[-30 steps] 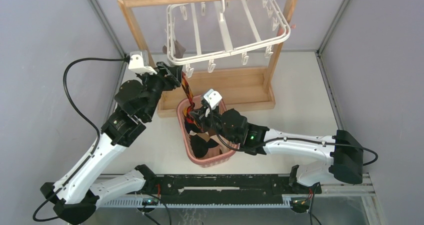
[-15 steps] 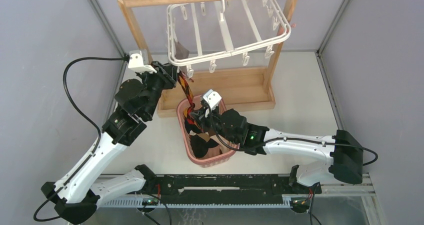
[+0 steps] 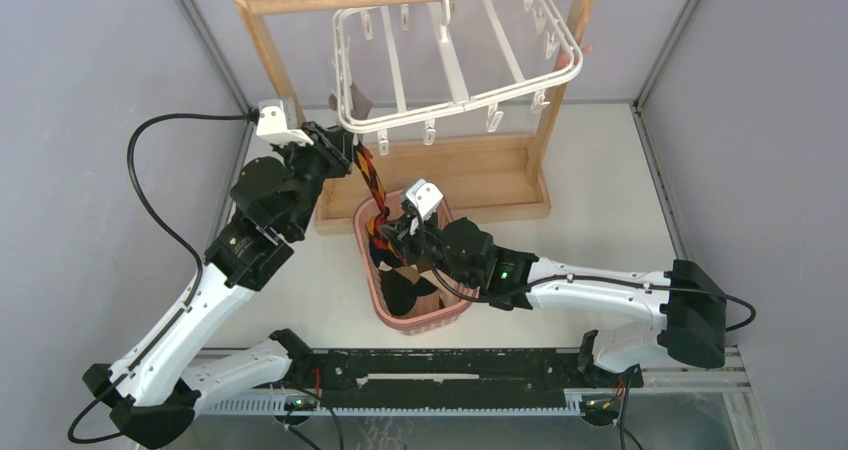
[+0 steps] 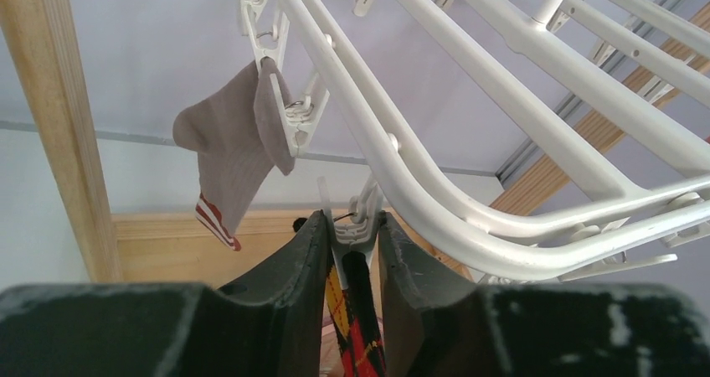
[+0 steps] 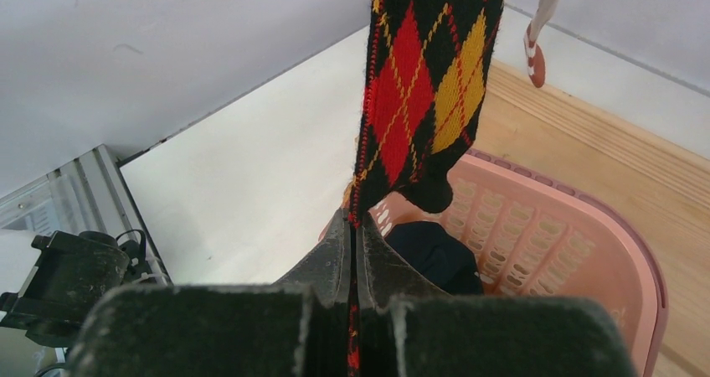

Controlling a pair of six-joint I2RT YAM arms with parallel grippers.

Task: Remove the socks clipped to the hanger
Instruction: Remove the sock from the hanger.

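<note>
The white hanger (image 3: 455,65) hangs from the wooden rack. A red-yellow argyle sock (image 3: 372,185) dangles from a clip (image 4: 358,230) on its near left corner. My left gripper (image 3: 348,156) (image 4: 352,223) is partly open around that clip, and its fingers (image 4: 303,255) are on both sides of the clip. The sock (image 4: 358,331) hangs just below the clip. My right gripper (image 3: 386,232) (image 5: 356,226) is shut on the sock's lower edge (image 5: 427,84), just above the basket. A grey sock with a red-white cuff (image 4: 233,155) (image 3: 356,100) stays clipped further back on the left.
The wooden rack (image 3: 268,50) has a post right beside my left gripper and a base tray behind the basket. The pink basket (image 3: 430,320) (image 5: 586,226) under my right gripper holds dark socks (image 3: 405,290). Grey walls close in on both sides.
My left jaws have closed in around the clip holding the argyle sock. The hanger has shifted slightly. My right gripper has kept its hold without moving.
</note>
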